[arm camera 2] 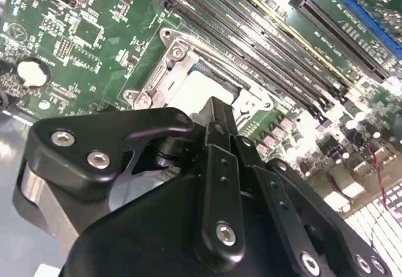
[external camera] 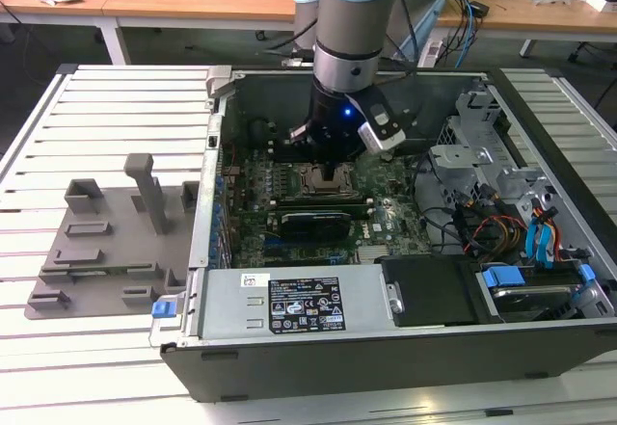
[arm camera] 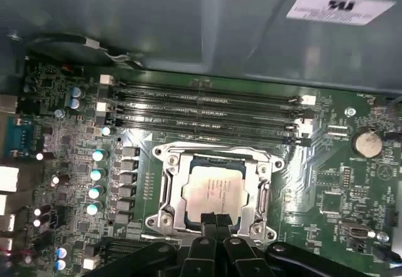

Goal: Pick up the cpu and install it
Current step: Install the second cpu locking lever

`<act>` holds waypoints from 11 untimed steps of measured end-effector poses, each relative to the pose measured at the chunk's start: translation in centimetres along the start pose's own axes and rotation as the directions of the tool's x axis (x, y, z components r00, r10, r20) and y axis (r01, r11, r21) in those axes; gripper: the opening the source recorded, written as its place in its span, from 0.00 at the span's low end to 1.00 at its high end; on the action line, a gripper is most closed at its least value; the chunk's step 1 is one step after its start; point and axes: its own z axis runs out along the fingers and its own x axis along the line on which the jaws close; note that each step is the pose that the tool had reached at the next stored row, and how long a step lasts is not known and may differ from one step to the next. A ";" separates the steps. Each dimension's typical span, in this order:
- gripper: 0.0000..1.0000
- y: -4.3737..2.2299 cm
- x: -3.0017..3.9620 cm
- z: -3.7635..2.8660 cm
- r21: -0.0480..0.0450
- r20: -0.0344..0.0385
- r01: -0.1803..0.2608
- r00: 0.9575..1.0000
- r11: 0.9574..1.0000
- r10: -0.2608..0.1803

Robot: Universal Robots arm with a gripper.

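The arm reaches down into the open computer case [external camera: 405,252], which lies on its side on a slatted white desk [external camera: 116,107], and its gripper [external camera: 335,170] hangs just above the middle of the green motherboard [external camera: 386,225]. The cpu [arm camera: 215,190] sits flat inside the socket frame [arm camera: 217,153], its pale silver top showing in both wrist views [arm camera 2: 202,90], with the metal frame around all four of its edges. In the first wrist view the black fingertips [arm camera: 209,221] stand close together at the near edge of the chip, over the frame's near rail; the jaws look nearly closed with nothing seen between them, though whether they touch the chip cannot be told. In the second wrist view the gripper's black linkage [arm camera 2: 220,183] covers the near part of the socket. Beyond the socket, toward the case wall, run four long memory slots [arm camera: 204,108], and a round coin battery [arm camera: 367,143] sits on the board off to one side. In the exterior view a long black graphics card [external camera: 313,221] lies just nearer than the socket, a silver power supply with a label [external camera: 304,305] fills the near wall of the case, and a grey plastic fixture [external camera: 111,242] rests on the desk at the exterior view's left, right beside the case
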 end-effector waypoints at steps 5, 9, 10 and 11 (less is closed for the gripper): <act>0.11 0.19 0.01 -1.98 0.005 0.000 0.000 1.000 1.000 0.000; 0.11 0.19 0.01 -2.00 0.005 0.000 0.000 1.000 1.000 0.000; 0.11 0.19 0.01 -2.02 0.005 -0.001 0.000 1.000 1.000 0.000; 0.11 0.19 0.01 -2.02 0.005 0.000 0.000 1.000 1.000 0.000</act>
